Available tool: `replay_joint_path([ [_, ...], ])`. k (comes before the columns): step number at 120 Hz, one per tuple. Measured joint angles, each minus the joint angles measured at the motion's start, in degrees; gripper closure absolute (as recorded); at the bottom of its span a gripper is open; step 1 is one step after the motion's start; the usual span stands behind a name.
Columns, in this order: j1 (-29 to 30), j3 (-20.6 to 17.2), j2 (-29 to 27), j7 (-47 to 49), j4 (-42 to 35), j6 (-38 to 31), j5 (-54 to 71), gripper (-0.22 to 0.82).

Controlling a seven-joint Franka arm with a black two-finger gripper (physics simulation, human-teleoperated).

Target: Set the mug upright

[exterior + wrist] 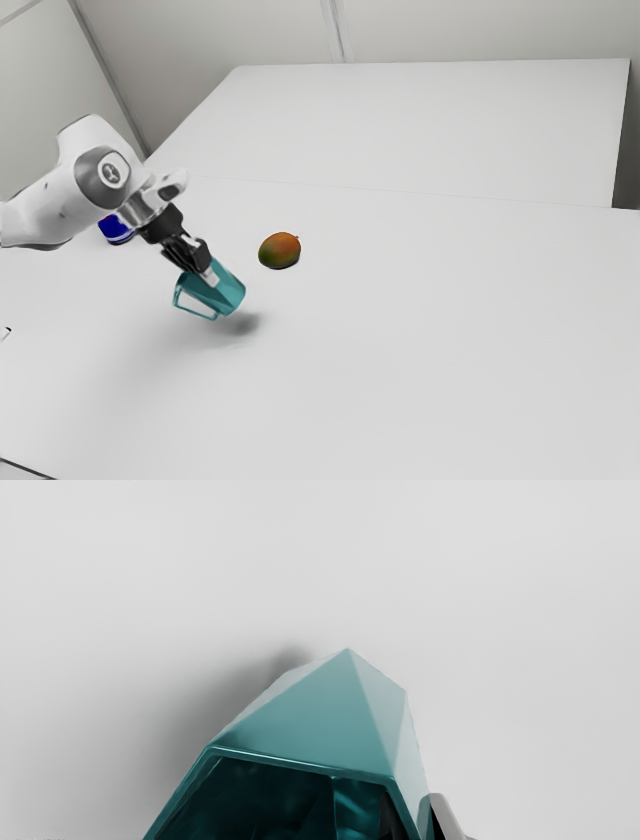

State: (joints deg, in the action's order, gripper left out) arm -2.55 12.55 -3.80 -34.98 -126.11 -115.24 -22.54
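In the exterior view, the gripper [209,275] is closed on the wall of the teal mug [229,290], one finger inside and one outside. The mug is tilted above the table [420,330], its open end toward the hand. A mango [279,252] lies nearby, well apart from a blue object [115,230].

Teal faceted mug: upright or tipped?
Tipped: in the exterior view, the mug slants, held by the tool, its handle on the lower side.
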Motion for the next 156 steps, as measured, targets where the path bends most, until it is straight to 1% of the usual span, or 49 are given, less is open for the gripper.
replay_joint_path([
  [18,-10.6,-0.8,-0.6,4.5,-0.2,-1.9,15.3,0.79],
  [27,-13.5,-1.0,-0.5,6.6,-0.2,-3.0,19.8,0.79],
  [50,-15.0,-1.6,1.6,11.9,-0.2,-6.8,27.2,0.79],
  [75,-16.8,-1.7,4.0,17.2,-0.1,-10.7,30.9,0.79],
  [91,-17.3,-2.6,4.8,20.2,-0.1,-11.8,33.1,0.79],
  [117,-19.6,-2.6,6.9,24.2,0.2,-12.6,34.3,0.78],
  [132,-19.7,-2.6,7.7,25.9,0.4,-13.0,34.7,0.78],
  [136,-19.6,-2.6,7.7,26.3,0.5,-13.0,34.7,0.76],
  [148,-19.1,-2.6,7.7,27.0,0.5,-13.0,34.4,0.53],
  [156,-19.1,-2.6,7.6,27.4,0.5,-12.9,34.2,0.41],
])
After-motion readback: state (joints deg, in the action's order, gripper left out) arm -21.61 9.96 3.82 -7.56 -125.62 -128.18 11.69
